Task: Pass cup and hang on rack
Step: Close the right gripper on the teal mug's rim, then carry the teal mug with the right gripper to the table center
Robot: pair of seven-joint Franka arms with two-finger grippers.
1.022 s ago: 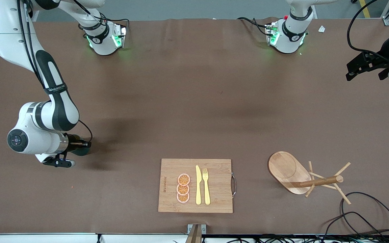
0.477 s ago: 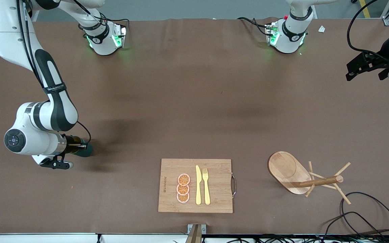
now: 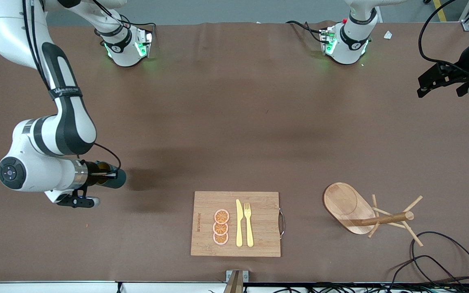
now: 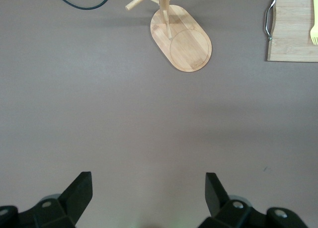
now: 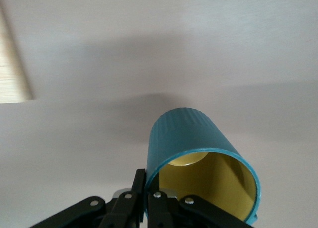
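Nearest the camera, the cutting board (image 3: 235, 224) is carrying orange slices (image 3: 221, 227), a knife (image 3: 239, 223) and a fork (image 3: 248, 224), and beside it toward the left arm's end the rack (image 3: 354, 209) is standing upright on the bench (image 3: 234, 122), its post and pegs raised above the surface. Hanging the cup there is looking like the biggest risk: a peg angled out from the post gives the cup something to hang from, but pushing a handle onto it may simply shove the rack along. Farther from the camera, at the right arm's end, the right gripper (image 3: 110, 176) is holding the cup (image 3: 114, 178) on its side over the bench, jaws shut on the rim wall (image 5: 198, 158). Such a thin pinch at one edge could let the cup swivel or slip during the pass. Farthest away, the left gripper (image 3: 442, 79) is waiting with jaws fully spread and holding nothing, over the bench edge at its own end.
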